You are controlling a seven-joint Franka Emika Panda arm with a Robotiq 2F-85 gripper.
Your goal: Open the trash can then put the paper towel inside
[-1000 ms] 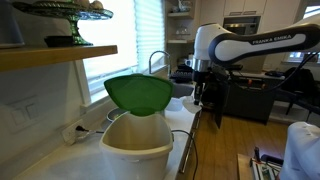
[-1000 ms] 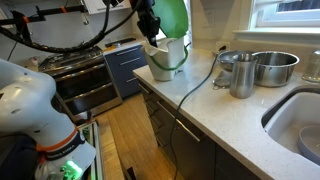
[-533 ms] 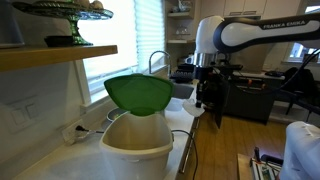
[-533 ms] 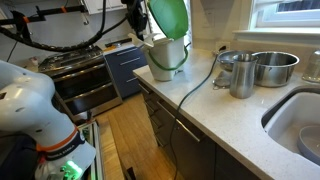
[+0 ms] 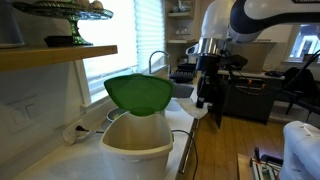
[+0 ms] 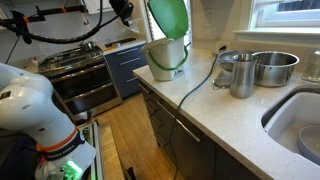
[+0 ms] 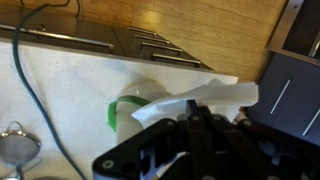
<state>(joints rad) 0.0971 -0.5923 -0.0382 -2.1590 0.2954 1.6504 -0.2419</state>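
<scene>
While the gripper [image 7: 190, 135] is clamped on the paper towel [image 7: 205, 98] in the wrist view, the sheet's loose end is spread ahead of the fingers and part of the trash can [image 7: 135, 110] below is hidden by it. Aim is thereby made harder, and a release judged too early could let the sheet drift onto the white countertop [image 7: 70, 90] or past its edge. A black cable [image 7: 25, 80] is laid across that counter, well apart from the bin.

In an exterior view the gripper [image 5: 205, 95] is held higher than the trash can [image 5: 135, 150] and off to its side, with free air around it. The green lid [image 5: 140, 93] is raised and upright behind the opening, so the mouth is uncovered. It could be knocked shut if it is struck from above, and entry from the open front is judged safer.

In an exterior view the trash can [image 6: 165, 55] is placed at the far end of the countertop [image 6: 230, 120], close to the edge. Its lid [image 6: 168, 15] is raised, and the cable [image 6: 195, 85] draped nearby could be snagged. The gripper can be made out there
</scene>
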